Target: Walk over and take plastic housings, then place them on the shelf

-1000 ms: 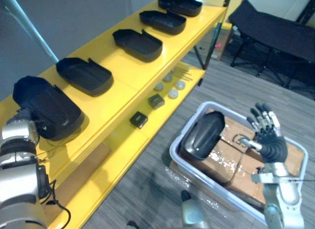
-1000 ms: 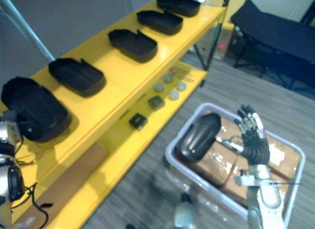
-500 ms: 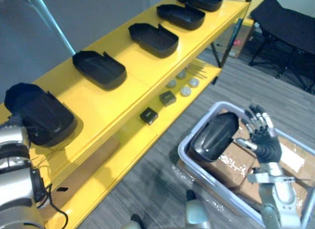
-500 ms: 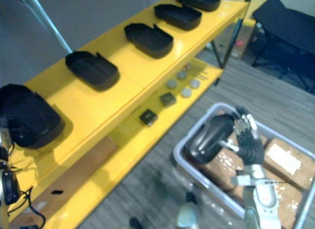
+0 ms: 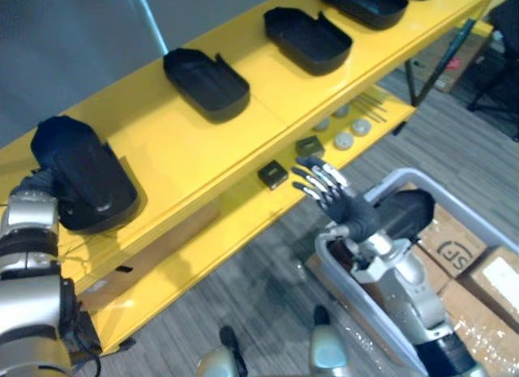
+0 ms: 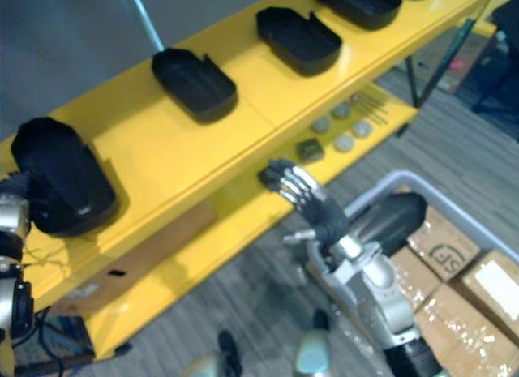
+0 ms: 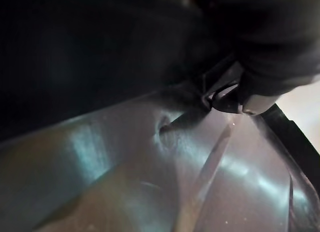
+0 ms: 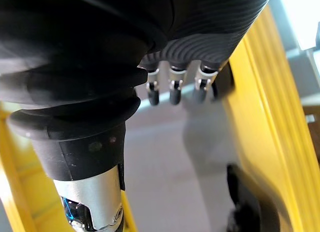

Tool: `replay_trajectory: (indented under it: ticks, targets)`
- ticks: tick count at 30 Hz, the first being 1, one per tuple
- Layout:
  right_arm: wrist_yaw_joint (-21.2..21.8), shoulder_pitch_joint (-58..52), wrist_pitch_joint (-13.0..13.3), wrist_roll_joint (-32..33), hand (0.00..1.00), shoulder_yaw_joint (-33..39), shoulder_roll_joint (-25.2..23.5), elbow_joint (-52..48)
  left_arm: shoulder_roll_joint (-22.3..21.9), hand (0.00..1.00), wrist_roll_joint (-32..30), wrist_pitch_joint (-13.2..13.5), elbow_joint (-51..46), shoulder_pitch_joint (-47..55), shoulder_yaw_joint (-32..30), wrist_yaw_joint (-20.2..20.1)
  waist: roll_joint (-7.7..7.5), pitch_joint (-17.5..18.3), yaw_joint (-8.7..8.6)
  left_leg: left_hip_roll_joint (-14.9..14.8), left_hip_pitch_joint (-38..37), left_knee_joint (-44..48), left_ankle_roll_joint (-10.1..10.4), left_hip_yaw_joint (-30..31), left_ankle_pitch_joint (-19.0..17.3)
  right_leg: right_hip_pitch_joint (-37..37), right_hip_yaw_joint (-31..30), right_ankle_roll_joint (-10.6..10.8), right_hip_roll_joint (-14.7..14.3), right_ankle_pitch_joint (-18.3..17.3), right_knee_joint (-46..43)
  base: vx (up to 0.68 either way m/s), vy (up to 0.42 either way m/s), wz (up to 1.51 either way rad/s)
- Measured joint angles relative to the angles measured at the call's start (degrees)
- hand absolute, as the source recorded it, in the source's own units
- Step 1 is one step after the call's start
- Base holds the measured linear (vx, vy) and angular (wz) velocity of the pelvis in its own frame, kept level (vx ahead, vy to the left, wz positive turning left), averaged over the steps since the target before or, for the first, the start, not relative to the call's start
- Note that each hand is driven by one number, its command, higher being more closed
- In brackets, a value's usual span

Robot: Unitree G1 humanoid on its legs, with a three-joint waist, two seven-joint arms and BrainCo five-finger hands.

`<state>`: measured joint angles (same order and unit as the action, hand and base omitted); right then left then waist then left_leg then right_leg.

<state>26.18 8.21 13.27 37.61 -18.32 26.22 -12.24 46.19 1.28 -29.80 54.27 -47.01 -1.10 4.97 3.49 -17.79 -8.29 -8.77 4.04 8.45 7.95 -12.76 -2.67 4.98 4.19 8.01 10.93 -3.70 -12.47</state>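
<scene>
**Left eye view.** The left hand [image 5: 32, 188] is at the near-left end of the yellow shelf [image 5: 186, 150], against the near-left edge of the near housing [image 5: 87, 178], which lies on the top board. Its fingers are hidden behind the black shell, but they grip it. The shell's long axis runs from far left to near right. There is bare yellow board between it and the next housing [image 5: 207, 83], and a third housing [image 5: 308, 40] sits farther right on the same board.

The right hand [image 5: 332, 200] hangs over the left rim of the grey bin [image 5: 454, 207]. Its fingers are straight, spread and empty, and they point far-left toward the lower board. The bin housing [image 5: 405, 213] lies just to the right of that hand, behind its wrist, with its long axis roughly left to right. The fingers therefore point away from it. This hand is much the nearer of the two, and I judge it would have to turn back toward the bin to take the housing.

**Right eye view.** The bin housing rests on cardboard boxes [image 6: 442, 243] inside the bin. Small parts [image 6: 309, 148] lie on the lower board, just beyond the spread fingertips. The top board looks flat and smooth, with room to spare beside the near housing.

**Left wrist view.** A glossy dark shell surface sits very close, with one silver finger part against it. That the hand is gripping cannot be read here.

**Right wrist view.** The fingers [image 8: 172, 87] reach straight out past the ribbed cover with nothing between them. The yellow shelf edge runs alongside.
</scene>
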Motion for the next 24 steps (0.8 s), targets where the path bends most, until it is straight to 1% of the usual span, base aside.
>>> replay_trajectory:
  ticks: [3, 5, 7, 10, 15, 17, 19, 20, 22, 24]
  targets:
    - [0.43, 1.68, -0.88, 0.12, 0.00, -3.72, -0.14, 0.13, -2.00, 1.00, 0.71, 1.20, -0.76, -0.28, 0.25, 1.04, 0.21, -0.25, 0.73, 0.27, 0.00, 0.01, -0.01, 0.17, 0.01, 0.01, 0.10, -0.08, 0.08, -0.07, -0.36, -0.01, 0.002, 0.03]
    - [0.96, 2.53, -1.16, 0.17, 0.00, -4.99, -0.64, 0.19, -2.23, 1.00, 0.96, 1.84, -1.79, -0.65, 1.67, 1.33, 0.10, -1.13, 1.12, 0.33, -0.01, 0.06, -0.12, 0.24, 0.09, 0.20, 0.10, -0.22, 0.16, -0.38, -0.95, -0.02, 0.000, 0.02]
    - [1.42, 4.12, -2.13, 1.12, 0.00, -7.25, -1.00, 0.27, -2.43, 1.00, 1.66, 2.84, -1.83, -1.71, 2.41, 2.45, 0.00, -2.05, 1.20, 0.44, 0.73, -0.02, -0.11, 0.53, 0.53, 1.32, 0.18, -0.25, 0.31, -1.04, -2.19, -0.06, -0.014, 0.08]
    - [1.86, 6.33, -2.37, 1.14, 0.00, -10.63, -2.04, 1.90, -4.24, 1.00, 3.35, 3.77, -1.88, -3.87, 2.58, 4.86, 0.09, -2.38, 1.47, 0.46, 1.98, -0.28, -0.05, 1.32, 1.31, 2.88, 0.50, -0.06, 0.81, -1.72, -3.71, -0.04, -0.013, 0.14]
    - [2.53, 9.43, -2.43, 0.95, 0.00, -15.19, -4.34, 2.37, -5.64, 1.00, 3.38, 4.64, -1.90, -7.55, 4.75, 6.78, -0.18, -3.86, 1.98, 0.52, 2.16, -0.57, -0.06, 1.52, 2.01, 3.77, 0.47, -0.24, 1.02, -2.34, -5.56, -0.04, -0.010, 0.03]
    - [2.38, 9.74, -2.45, 0.95, 0.00, -16.06, -5.14, 2.54, -6.48, 1.00, 3.45, 4.92, -1.89, -8.45, 4.82, 7.74, -0.34, -4.22, 2.31, 0.55, 2.19, -1.17, 0.03, 1.48, 2.45, 4.19, 0.46, -0.28, 1.10, -2.56, -6.11, -0.05, -0.014, 0.01]
    - [1.92, 10.45, -2.57, 0.95, 0.00, -16.19, -5.51, 2.61, -6.50, 1.00, 3.86, 5.03, -1.87, -9.81, 4.86, 8.14, -0.74, -5.45, 2.63, 0.43, 2.21, -1.41, 0.09, 1.34, 2.45, 4.30, 0.42, -0.10, 1.12, -2.98, -6.75, -0.07, -0.017, 0.00]
    - [1.21, 10.63, -3.01, 0.97, 0.00, -16.15, -5.49, 2.61, -6.50, 1.00, 5.20, 5.40, -1.88, -10.49, 4.87, 8.80, -0.96, -5.73, 2.79, 0.39, 2.37, -2.02, 0.26, 0.99, 2.54, 5.00, 0.35, -0.09, 1.19, -3.11, -7.32, -0.05, -0.017, 0.08]
    - [1.09, 10.66, -3.80, 1.01, 0.00, -16.16, -5.53, 2.73, -6.49, 1.00, 5.59, 5.59, -1.87, -12.20, 5.05, 10.25, -1.35, -6.29, 2.87, 0.25, 3.19, -1.95, 0.03, 0.39, 3.18, 6.39, 0.17, -0.08, 1.29, -3.10, -7.94, -0.01, -0.008, 0.03]
    - [1.11, 10.66, -4.66, 1.03, 0.00, -16.21, -5.57, 2.76, -6.49, 1.00, 5.61, 5.59, -1.86, -13.60, 5.09, 10.65, -1.78, -6.90, 2.99, 0.31, 3.19, -1.75, 0.02, 0.11, 3.45, 6.71, -0.15, -0.08, 1.33, -3.10, -8.16, 0.01, 0.000, -0.05]
